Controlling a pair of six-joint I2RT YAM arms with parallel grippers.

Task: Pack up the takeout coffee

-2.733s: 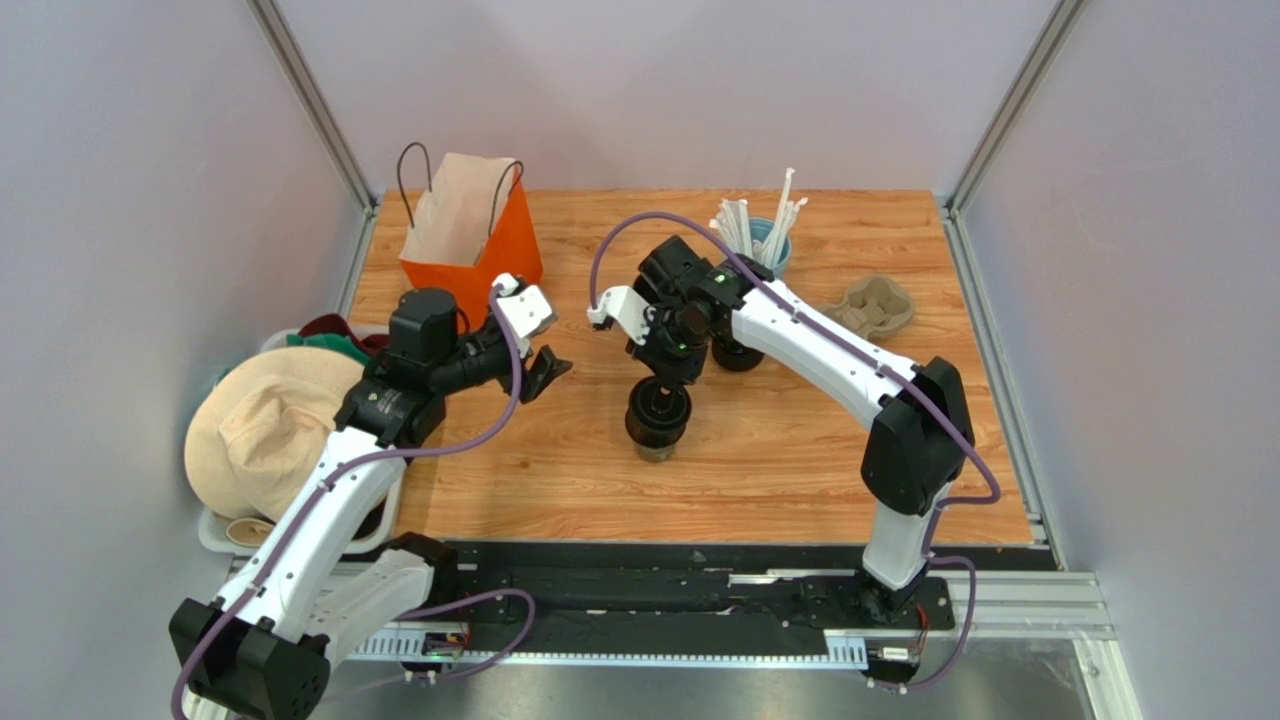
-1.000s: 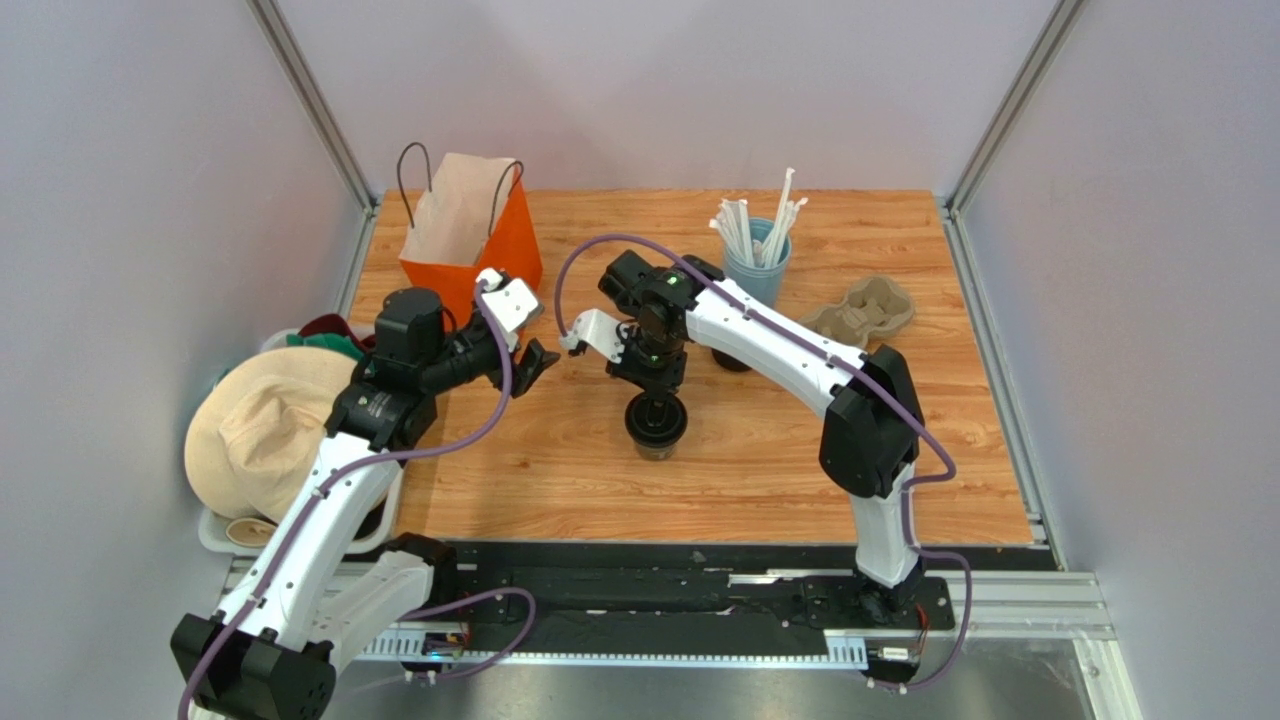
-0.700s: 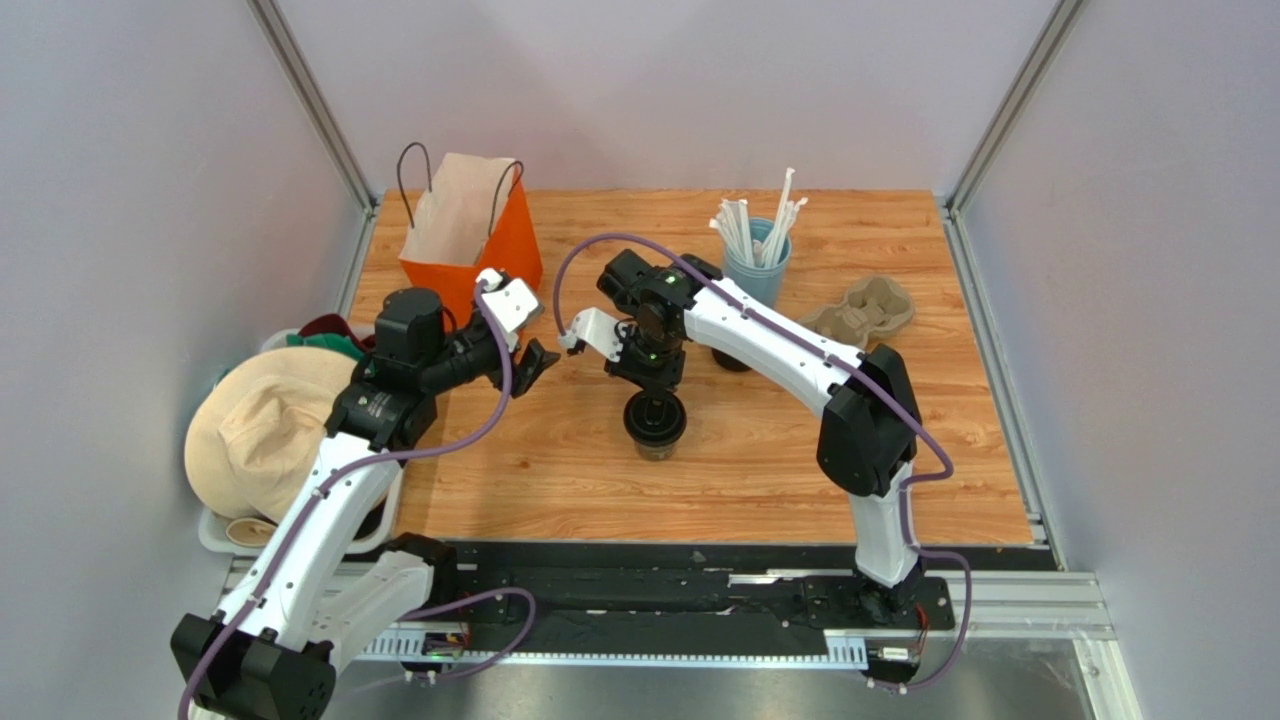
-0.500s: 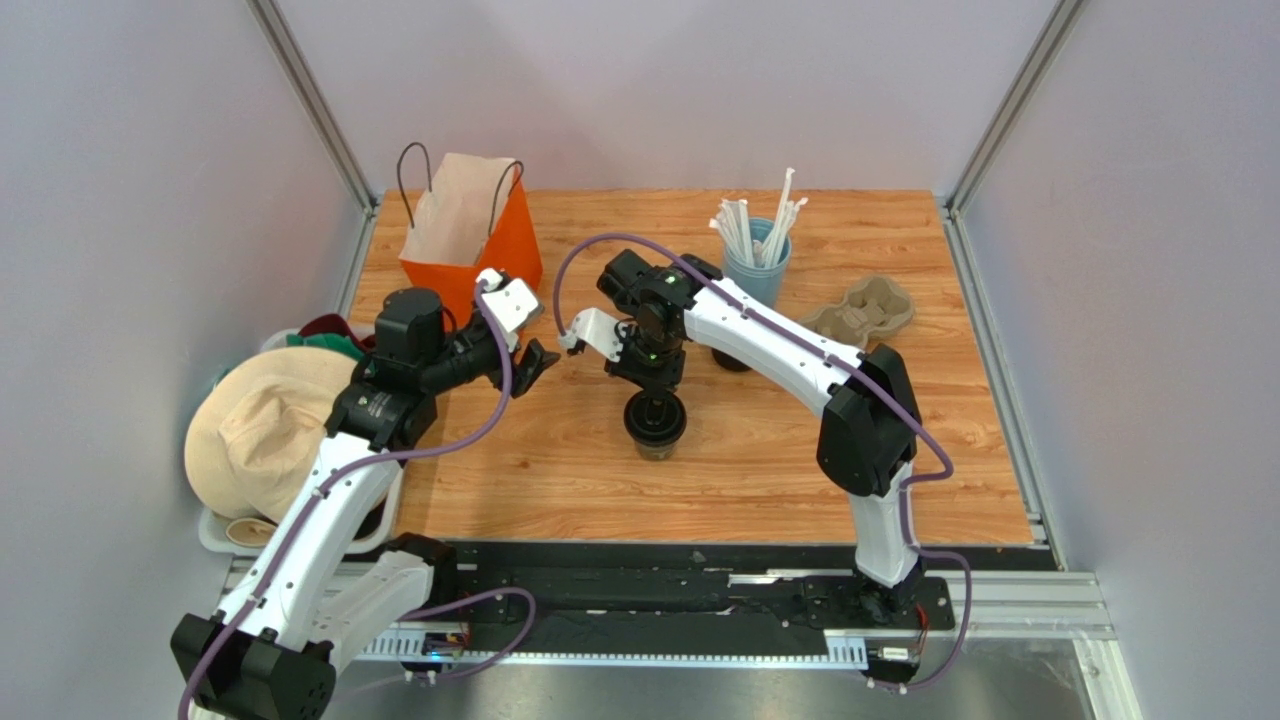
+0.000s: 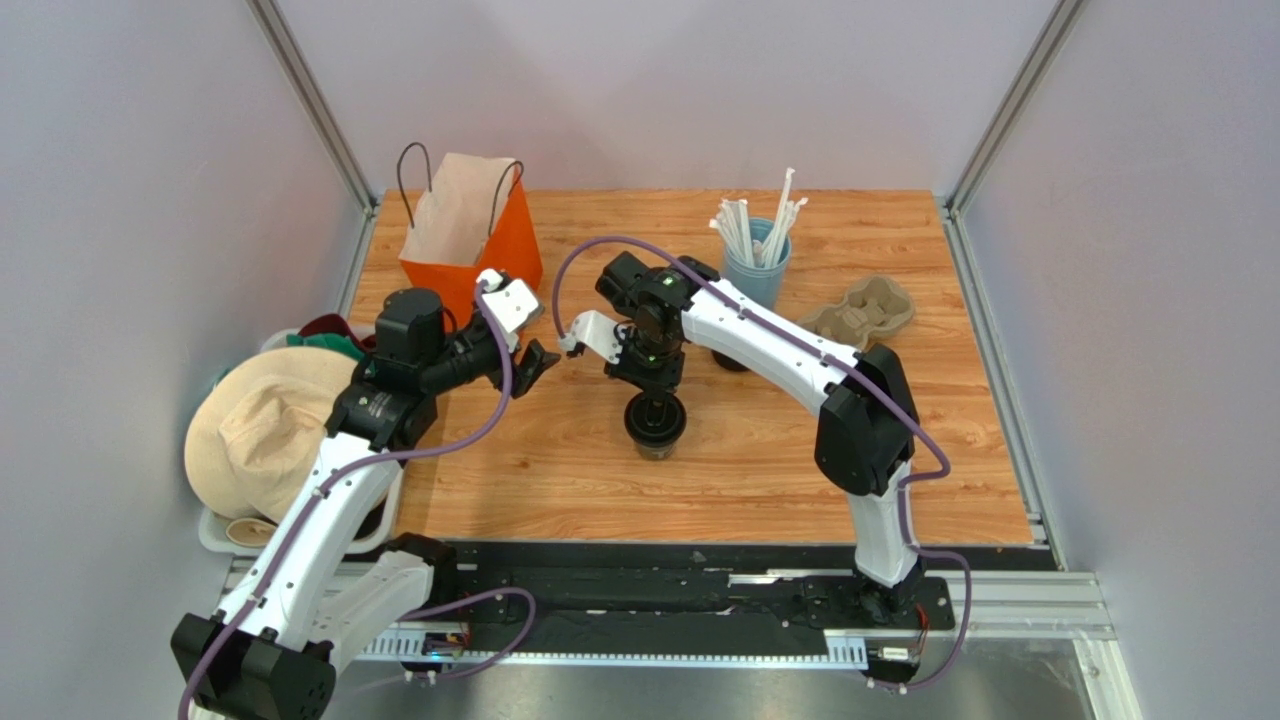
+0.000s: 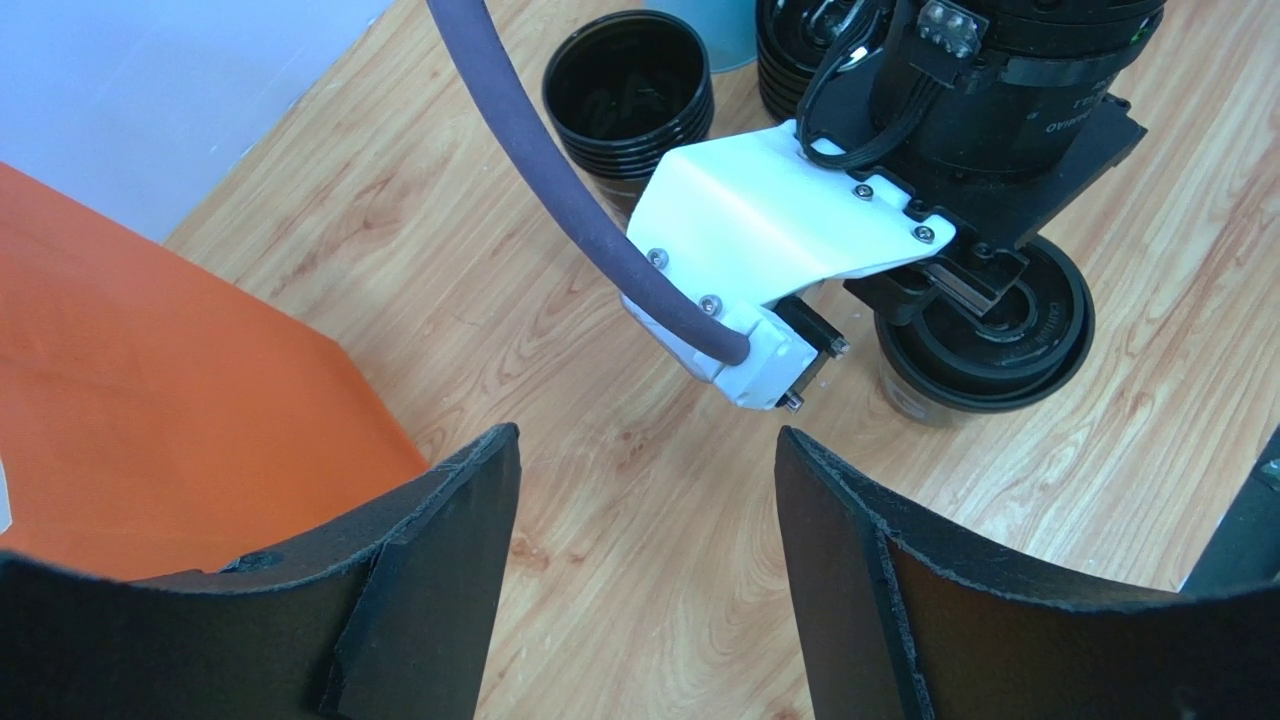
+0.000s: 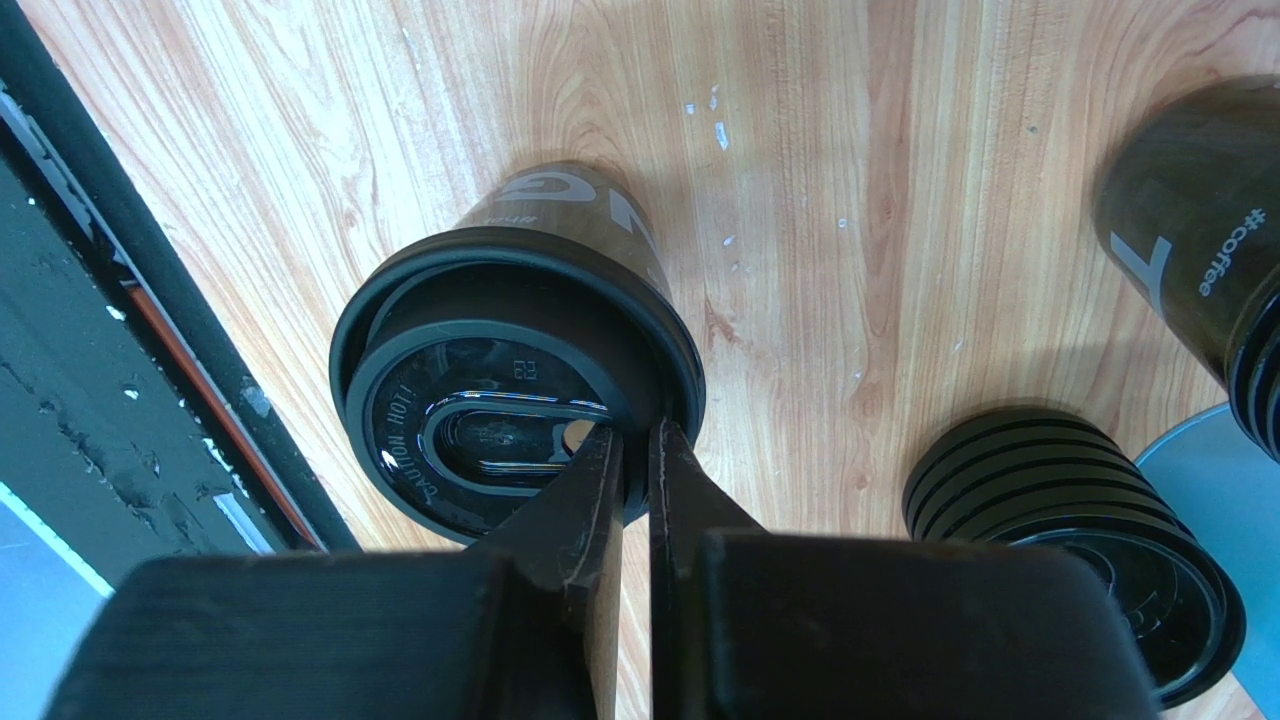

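Observation:
The takeout coffee (image 5: 655,426), a dark cup with a black lid, stands upright on the wooden table (image 5: 781,465) near its middle. My right gripper (image 5: 655,387) comes down on it from above. In the right wrist view the right gripper (image 7: 634,450) is shut, its fingertips down on the lid with nothing between them. My left gripper (image 5: 538,365) hovers to the cup's left, beside the orange bag. In the left wrist view the left gripper (image 6: 646,438) is open with only bare wood between its pads; the lidded cup (image 6: 992,323) lies ahead to the right.
An orange paper bag (image 5: 466,240) stands open at the back left. A pale blue cup of white straws (image 5: 756,248), a stack of black lids (image 7: 1074,525), stacked dark cups (image 6: 628,83) and a cardboard cup tray (image 5: 869,308) sit behind and right. A tan hat (image 5: 271,428) lies off the left edge.
Since the earliest frame my right arm has swung its elbow leftward and turned its wrist over the cup. Over the last second nothing has visibly moved.

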